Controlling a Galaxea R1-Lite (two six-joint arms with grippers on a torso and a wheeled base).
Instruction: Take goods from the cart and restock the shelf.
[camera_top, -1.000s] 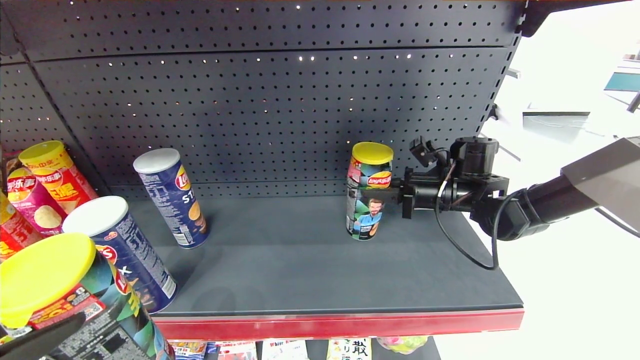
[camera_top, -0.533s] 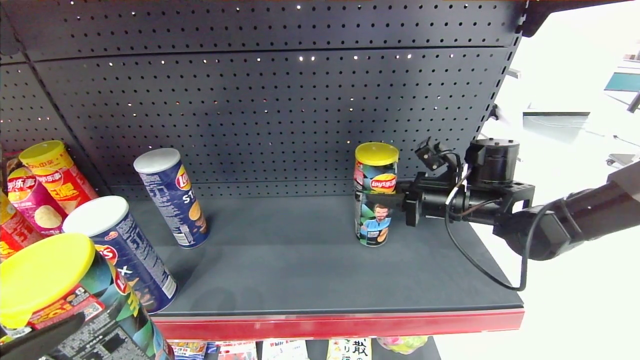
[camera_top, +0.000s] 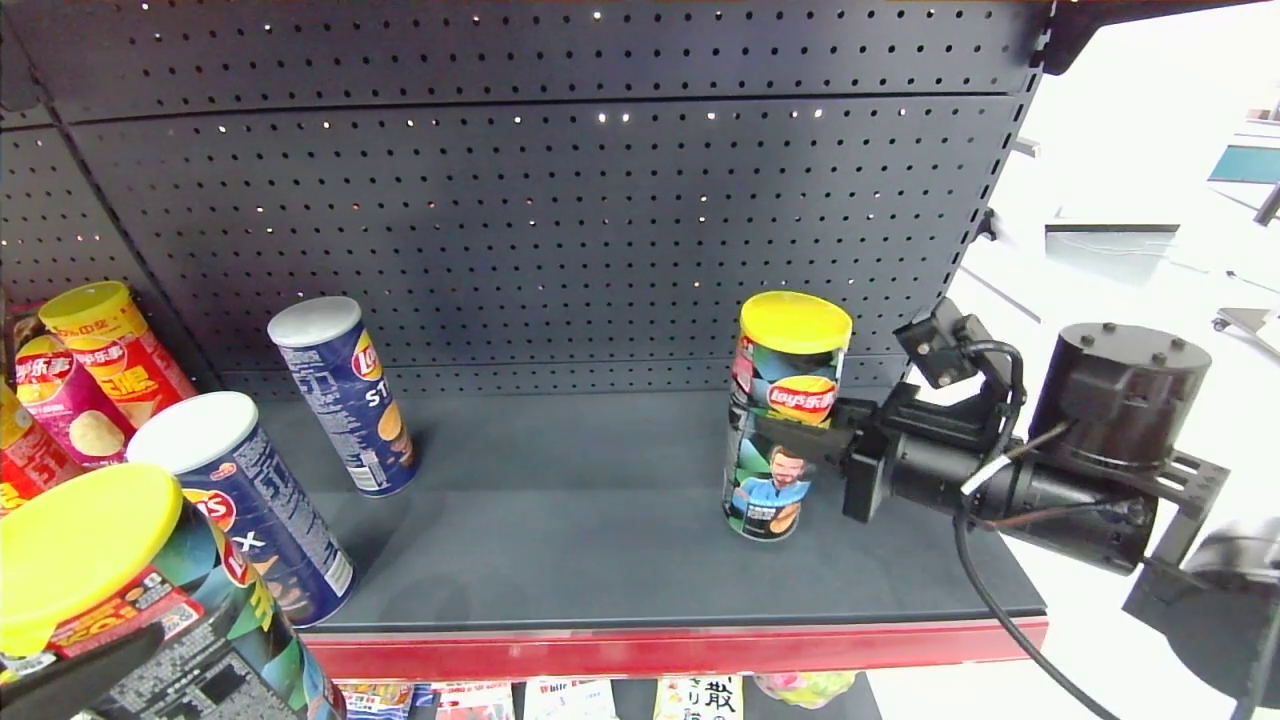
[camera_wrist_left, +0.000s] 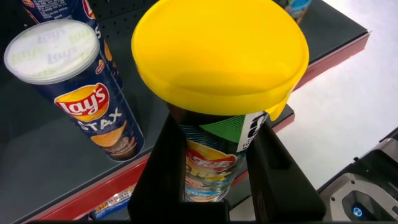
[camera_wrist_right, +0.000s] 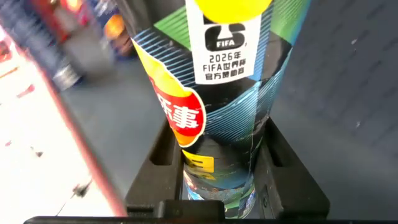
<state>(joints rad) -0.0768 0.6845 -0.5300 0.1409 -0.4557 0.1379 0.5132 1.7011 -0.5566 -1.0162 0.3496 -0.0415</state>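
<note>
Head view: the right claw (camera_top: 790, 440) is clamped across the middle of a yellow-lidded can (camera_top: 772, 490). This can is held nearly upright, with its base clear of the board of the shelf (camera_top: 600, 560) directly below the fingers. Well away from this claw, toward the left arm's side, a rear blue can (camera_top: 345, 400) and a front blue can (camera_top: 250, 500) stand on the same board, with bare board between them and the claw. A second yellow-lidded can (camera_top: 100, 560) sits at the near corner on that side. Left wrist view: the left claw (camera_wrist_left: 217, 168) is closed on the second yellow-lidded can (camera_wrist_left: 221, 56), one finger on each side of the body below the lid. The front blue can (camera_wrist_left: 81, 93) stands just beside this claw, and the shelf's red front edge runs under it. Right wrist view: the right claw (camera_wrist_right: 217, 174) grips the yellow-lidded can (camera_wrist_right: 217, 93) around the middle of its body, with the dark shelf board beyond the fingertips. Status, as judged: the first can is still being carried above the shelf, and its release and the arm's withdrawal are left to do. The second can is in hand and appears not yet set down.
</note>
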